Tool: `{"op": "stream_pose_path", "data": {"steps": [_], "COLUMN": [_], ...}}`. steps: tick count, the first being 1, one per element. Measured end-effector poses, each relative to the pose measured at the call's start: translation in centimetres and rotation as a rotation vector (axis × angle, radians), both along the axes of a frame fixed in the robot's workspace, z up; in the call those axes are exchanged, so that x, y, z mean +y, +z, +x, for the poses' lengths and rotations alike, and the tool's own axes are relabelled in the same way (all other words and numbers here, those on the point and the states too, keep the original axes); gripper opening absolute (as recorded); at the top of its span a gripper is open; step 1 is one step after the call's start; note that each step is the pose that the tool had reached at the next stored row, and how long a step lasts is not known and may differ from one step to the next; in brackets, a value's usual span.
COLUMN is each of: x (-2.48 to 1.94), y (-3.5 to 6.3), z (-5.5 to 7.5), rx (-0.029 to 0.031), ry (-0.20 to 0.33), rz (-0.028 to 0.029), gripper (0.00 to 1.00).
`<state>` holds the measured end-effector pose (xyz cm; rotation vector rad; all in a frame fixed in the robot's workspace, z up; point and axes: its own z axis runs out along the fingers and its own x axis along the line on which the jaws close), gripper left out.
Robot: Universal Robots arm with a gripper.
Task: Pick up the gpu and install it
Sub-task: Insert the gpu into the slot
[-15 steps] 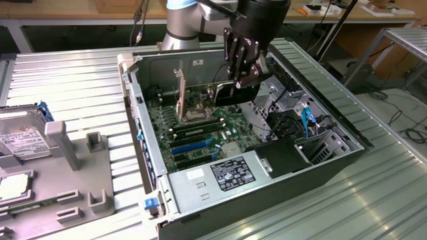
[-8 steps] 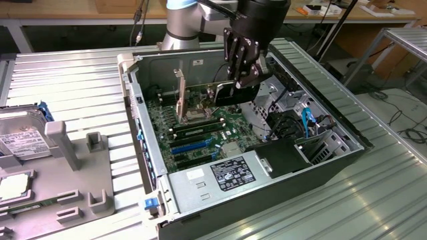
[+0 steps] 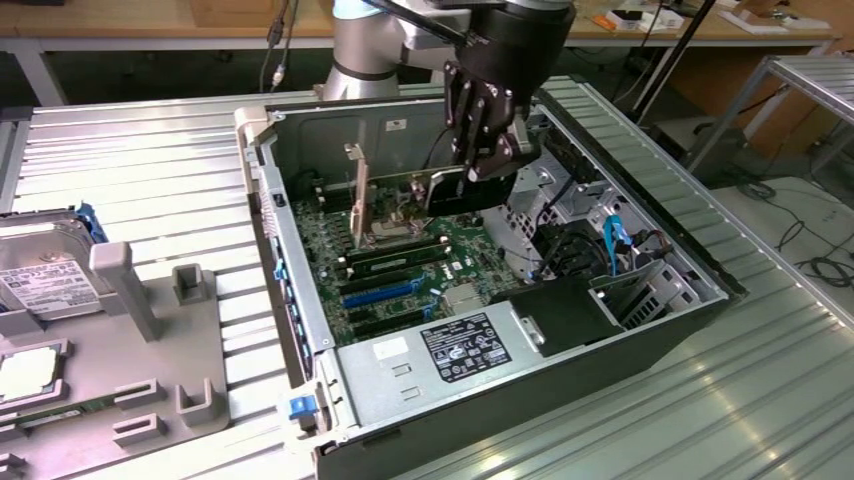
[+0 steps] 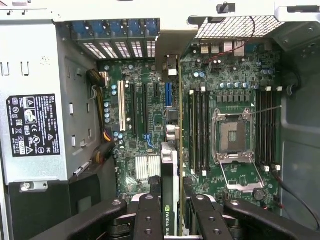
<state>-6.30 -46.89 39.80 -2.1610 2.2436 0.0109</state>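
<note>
Inside the open case (image 3: 334, 125), the jaws are closed on the gpu (image 3: 407, 195); if it tilts, its edge may strike the memory slots (image 3: 390, 262) at six o'clock.

The claw (image 3: 485, 163) seemingly grips gpu (image 3: 407, 196) inside case (image 3: 358, 125).

A robotics lab or workshop: a ribbed metal counter (image 3: 160, 170) carries an open computer case (image 3: 627, 370) and a grey parts fixture (image 3: 147, 330), a robot arm (image 3: 367, 50) holds its claw (image 3: 483, 165) over the case, and wooden benches (image 3: 134, 28) (strewn with cables (image 3: 278, 45) and small gear (image 3: 627, 18)) stand behind.
</note>
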Motion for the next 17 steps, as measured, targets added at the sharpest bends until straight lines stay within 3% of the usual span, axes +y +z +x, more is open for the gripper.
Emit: {"op": "stream_pose_path", "data": {"steps": [4,8,17], "x": [0.0,0.0,0.0], "y": [-0.49,-1.29,-2.26], "z": [-0.1,-0.4,-1.5], "rx": [-0.0007,-0.0007,-0.0013], "ry": [-0.01,-0.058,-0.071], "rz": [0.0,0.0,0.0], "gripper": [0.27,0.27,0.27]}}
